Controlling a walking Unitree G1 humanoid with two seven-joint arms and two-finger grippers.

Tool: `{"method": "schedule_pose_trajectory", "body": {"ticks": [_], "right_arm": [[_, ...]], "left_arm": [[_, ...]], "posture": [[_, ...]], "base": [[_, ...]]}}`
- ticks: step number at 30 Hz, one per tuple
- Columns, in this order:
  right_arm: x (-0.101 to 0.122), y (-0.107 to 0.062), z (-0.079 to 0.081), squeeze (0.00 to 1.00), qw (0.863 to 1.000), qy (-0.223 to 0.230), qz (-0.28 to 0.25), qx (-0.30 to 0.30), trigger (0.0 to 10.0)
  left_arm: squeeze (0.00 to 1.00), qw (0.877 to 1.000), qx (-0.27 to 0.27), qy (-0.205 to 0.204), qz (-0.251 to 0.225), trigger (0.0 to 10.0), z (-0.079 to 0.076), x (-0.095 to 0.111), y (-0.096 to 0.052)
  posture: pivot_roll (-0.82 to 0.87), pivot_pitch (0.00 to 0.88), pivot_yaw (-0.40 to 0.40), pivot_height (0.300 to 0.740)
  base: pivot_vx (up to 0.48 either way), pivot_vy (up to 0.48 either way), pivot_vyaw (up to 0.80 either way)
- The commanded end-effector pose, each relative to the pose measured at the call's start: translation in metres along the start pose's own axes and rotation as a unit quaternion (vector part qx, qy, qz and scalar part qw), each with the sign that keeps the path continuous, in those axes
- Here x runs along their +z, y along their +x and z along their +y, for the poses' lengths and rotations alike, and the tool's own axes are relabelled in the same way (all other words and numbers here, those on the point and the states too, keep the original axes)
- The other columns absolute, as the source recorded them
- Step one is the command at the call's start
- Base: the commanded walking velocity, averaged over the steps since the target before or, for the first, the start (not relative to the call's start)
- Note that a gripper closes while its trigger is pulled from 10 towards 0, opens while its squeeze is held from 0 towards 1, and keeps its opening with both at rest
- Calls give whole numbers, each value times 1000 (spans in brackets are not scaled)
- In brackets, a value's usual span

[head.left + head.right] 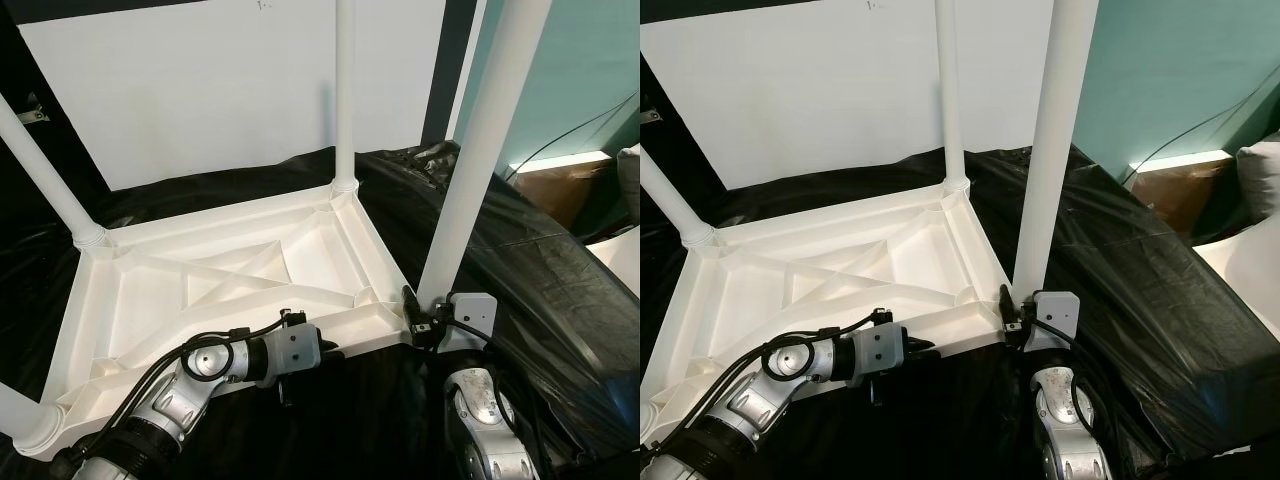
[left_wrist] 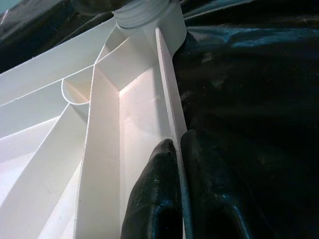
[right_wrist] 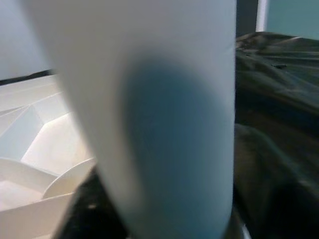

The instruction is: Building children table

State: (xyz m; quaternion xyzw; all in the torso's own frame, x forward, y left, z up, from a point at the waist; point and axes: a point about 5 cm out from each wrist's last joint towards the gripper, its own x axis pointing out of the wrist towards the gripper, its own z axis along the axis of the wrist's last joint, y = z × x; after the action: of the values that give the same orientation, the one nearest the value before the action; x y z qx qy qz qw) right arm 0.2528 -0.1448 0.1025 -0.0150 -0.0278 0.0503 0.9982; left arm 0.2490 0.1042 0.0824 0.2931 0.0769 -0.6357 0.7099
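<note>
A white plastic children's table [image 1: 130, 300] lies upside down on a black sheet, ribbed underside up. Legs stand upright at its corners: far-left [image 1: 40, 170], far-right [image 1: 345, 90], near-left [image 1: 20, 415] and the near-right leg [image 1: 480, 150]. My left gripper [image 1: 330, 350] is at the near rim, and in the left wrist view its fingers [image 2: 154, 199] are shut on the thin rim wall [image 2: 167, 89]. My right gripper [image 1: 415, 315] is closed around the base of the near-right leg [image 3: 164, 109], which stands blurred close before the wrist camera.
The black plastic sheet [image 1: 540, 290] covers the floor and a raised mound to the right. A large white board [image 1: 200, 90] stands behind the table. A cardboard box [image 1: 555, 190], a cable and a white cushion [image 1: 630, 180] lie at the far right by a teal wall.
</note>
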Motion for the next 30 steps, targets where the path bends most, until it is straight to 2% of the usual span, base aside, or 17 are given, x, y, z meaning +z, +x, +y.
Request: {"method": "schedule_pose_trajectory", "body": {"ticks": [1,2,3,5,11,12,13,17,22,23,24,25,26,30], "right_arm": [[-4,1,-9,1000,999,11,20,36,10000],[-4,1,-9,1000,999,11,20,36,10000],[-3,2,-9,0,996,8,24,82,10000],[-1,1,-10,0,992,-6,26,127,10000],[3,0,-15,0,986,-24,22,164,10000],[3,0,-19,0,974,-29,42,221,10000],[3,0,-19,0,974,-29,42,221,10000],[6,4,-34,0,954,-75,61,284,10000],[10,7,-39,0,944,-99,63,308,10000],[12,9,-41,0,936,-116,63,327,10000],[12,9,-41,0,936,-116,63,327,10000],[14,10,-43,0,932,-124,62,334,7961],[16,11,-43,0,929,-122,61,345,0],[18,10,-44,0,921,-117,66,366,0]], "left_arm": [[0,988,-97,-81,87,10000,-45,-43,4],[0,988,-97,-81,87,10000,-45,-43,4],[0,988,-98,-80,89,10000,-45,-44,5],[0,988,-97,-80,91,10000,-44,-44,5],[0,988,-94,-81,91,10000,-44,-46,5],[0,988,-95,-82,92,10000,-45,-47,5],[0,988,-95,-82,92,10000,-45,-47,5],[0,988,-95,-83,93,10000,-44,-48,6],[0,988,-95,-82,93,10000,-43,-49,7],[0,988,-95,-82,94,10000,-44,-49,7],[0,988,-95,-82,94,10000,-44,-49,7],[0,988,-94,-82,94,10000,-44,-50,7],[0,988,-94,-83,95,10000,-44,-50,6],[0,988,-93,-84,95,10000,-44,-51,6]], "posture": [[-49,15,2,740],[-49,15,2,740],[-48,15,0,740],[-47,13,-1,740],[-50,12,0,740],[-53,12,3,740],[-53,12,3,740],[-56,11,8,740],[-56,10,9,740],[-55,10,9,740],[-55,10,9,740],[-52,9,9,740],[-52,9,9,740],[-46,9,8,740]], "base": [[0,0,0],[0,0,0],[0,0,0],[0,0,0],[0,0,0],[0,0,0],[0,0,0],[0,0,0],[0,0,0],[0,0,0],[0,0,0],[0,0,0],[0,0,0],[0,0,0]]}}
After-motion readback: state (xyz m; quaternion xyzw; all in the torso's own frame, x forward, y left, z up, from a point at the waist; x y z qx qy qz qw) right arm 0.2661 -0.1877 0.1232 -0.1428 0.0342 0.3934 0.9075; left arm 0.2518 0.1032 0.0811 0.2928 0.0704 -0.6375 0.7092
